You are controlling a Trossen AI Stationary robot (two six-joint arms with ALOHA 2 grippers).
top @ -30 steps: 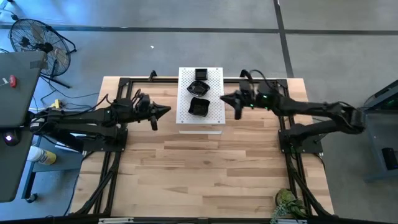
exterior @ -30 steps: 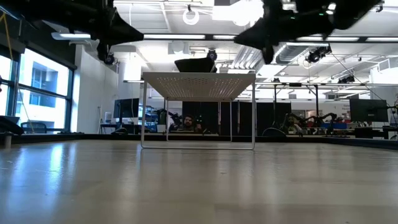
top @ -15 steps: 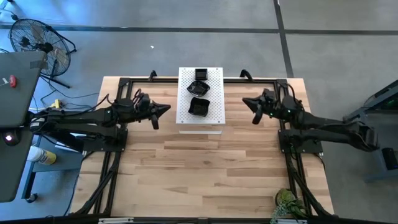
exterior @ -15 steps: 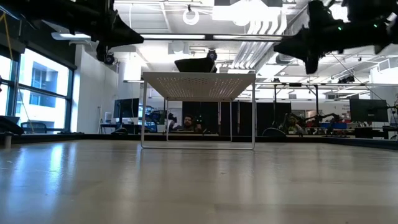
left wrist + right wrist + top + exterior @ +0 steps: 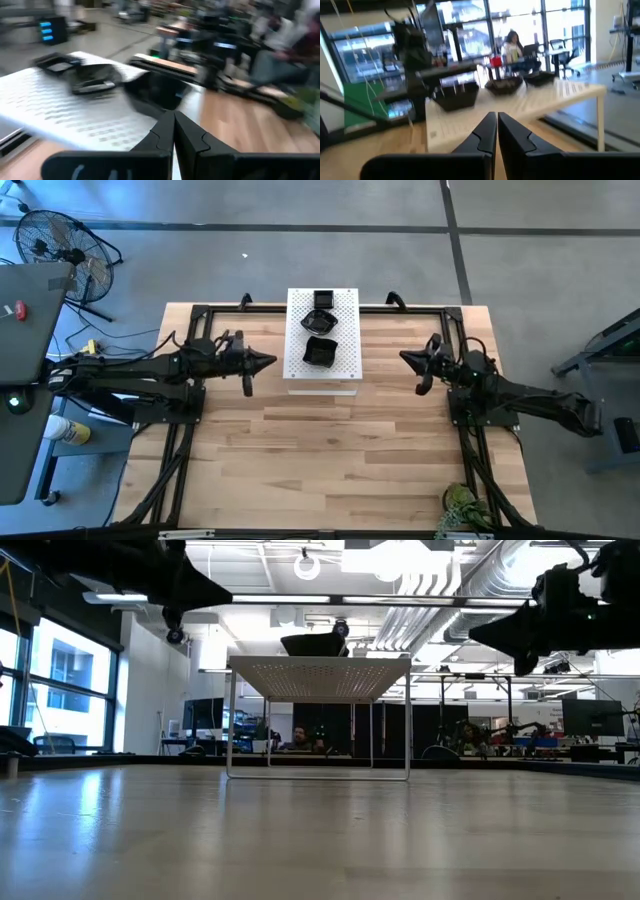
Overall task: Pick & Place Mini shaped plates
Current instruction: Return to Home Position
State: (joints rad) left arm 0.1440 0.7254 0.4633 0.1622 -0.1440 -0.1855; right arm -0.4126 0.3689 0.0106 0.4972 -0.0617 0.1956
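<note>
Three glossy black mini plates lie in a row on the raised white perforated board [image 5: 345, 370]: a far one [image 5: 322, 300], a middle one [image 5: 318, 320] and a near one [image 5: 321, 352]. In the low view one plate [image 5: 315, 643] shows on top of the board. My left gripper [image 5: 272, 361] hovers shut just left of the board, pointing at it; its wrist view shows the shut fingertips [image 5: 174, 117] before the near plate [image 5: 160, 92]. My right gripper [image 5: 403, 357] hovers shut to the right of the board, empty [image 5: 497, 117].
The board stands on thin legs [image 5: 230, 720] at the table's far middle. Bare wooden tabletop [image 5: 320, 450] stretches in front of it. Black frame rails [image 5: 170, 470] run along the table's sides. A person [image 5: 295, 737] sits in the room beyond.
My right gripper has drawn back from the board's right edge toward the table's right edge and slightly nearer, dropping a little, fingers staying shut. The plates and the board have kept their places.
</note>
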